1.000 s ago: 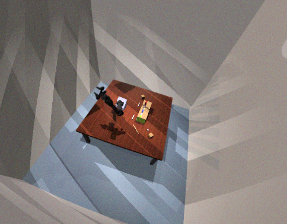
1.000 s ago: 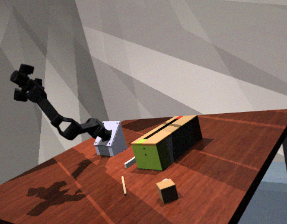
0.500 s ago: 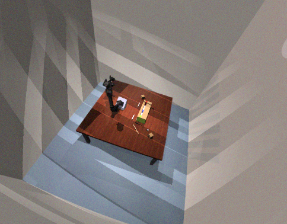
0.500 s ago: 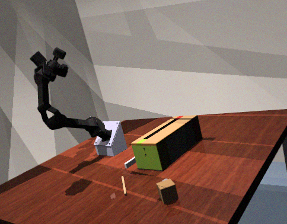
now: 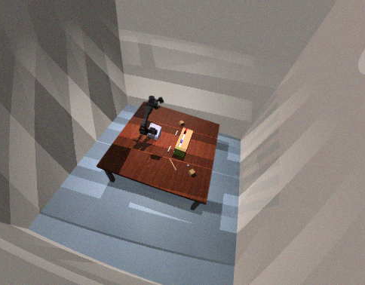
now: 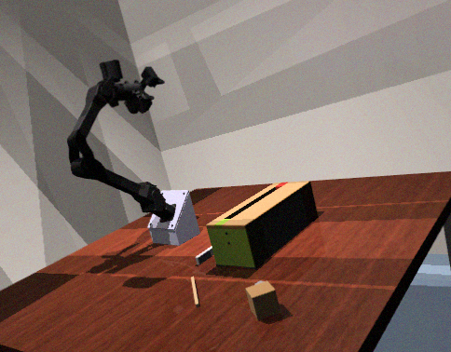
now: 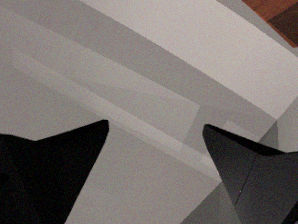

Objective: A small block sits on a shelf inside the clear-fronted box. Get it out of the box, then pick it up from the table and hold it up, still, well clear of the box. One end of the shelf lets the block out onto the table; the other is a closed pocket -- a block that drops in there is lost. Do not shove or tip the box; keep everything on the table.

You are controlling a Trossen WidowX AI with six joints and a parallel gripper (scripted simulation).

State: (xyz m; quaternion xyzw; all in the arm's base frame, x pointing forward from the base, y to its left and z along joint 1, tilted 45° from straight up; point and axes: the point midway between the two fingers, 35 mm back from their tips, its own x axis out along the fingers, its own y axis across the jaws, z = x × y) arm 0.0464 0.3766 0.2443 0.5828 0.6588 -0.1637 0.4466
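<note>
Grey-panelled walls surround the wooden table [image 6: 373,242]; the gripper [image 6: 146,90], open and empty, hangs high above the base; the box [image 6: 263,221], its block unseen, lies toward four o'clock, long axis receding.

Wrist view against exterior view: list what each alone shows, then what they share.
Only the wrist view: the open gap between the fingers, with nothing in it, against bare wall. Only the exterior view: the arm raised high, the box with its green end, a tan cube, a thin stick. Both: the gripper and some table.
</note>
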